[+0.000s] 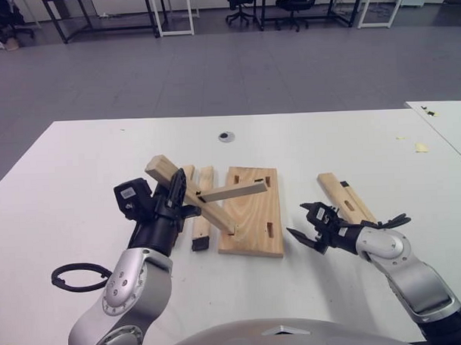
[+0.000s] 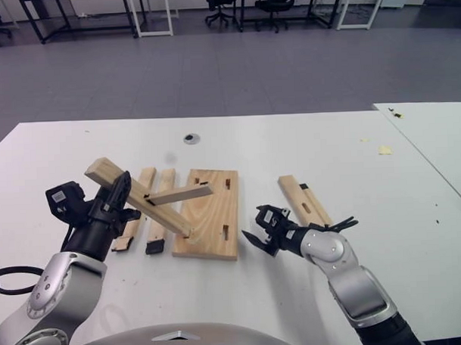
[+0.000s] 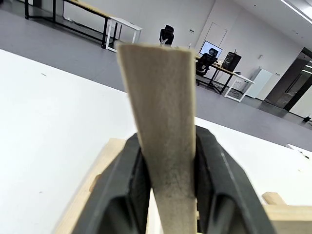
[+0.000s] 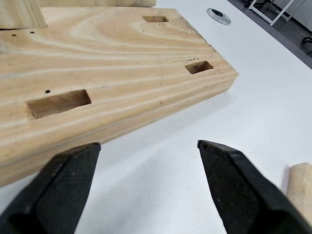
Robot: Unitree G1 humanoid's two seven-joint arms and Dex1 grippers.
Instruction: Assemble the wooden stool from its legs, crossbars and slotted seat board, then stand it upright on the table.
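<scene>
the seat board (image 1: 255,217) is a pale rectangular plank with rectangular slots near its corners, lying flat near the middle of the white table (image 1: 350,138). a leg (image 1: 209,209) slants up from a slot at the board's near left corner toward the robot's left, and a crossbar (image 1: 235,191) juts from its side out over the board. the left gripper (image 1: 176,195) is clamped on this leg partway up. two more legs (image 1: 203,225) lie flat just left of the board, under the tilted one, and a slotted piece (image 1: 345,195) lies apart on the board's right. the right gripper (image 4: 148,144) sits low beside the board's near right edge, fingers spread with nothing between them. wide white tabletop runs from the board to the far edge, marked by a round grommet (image 1: 228,136); a black cable loop hangs from the left arm.
</scene>
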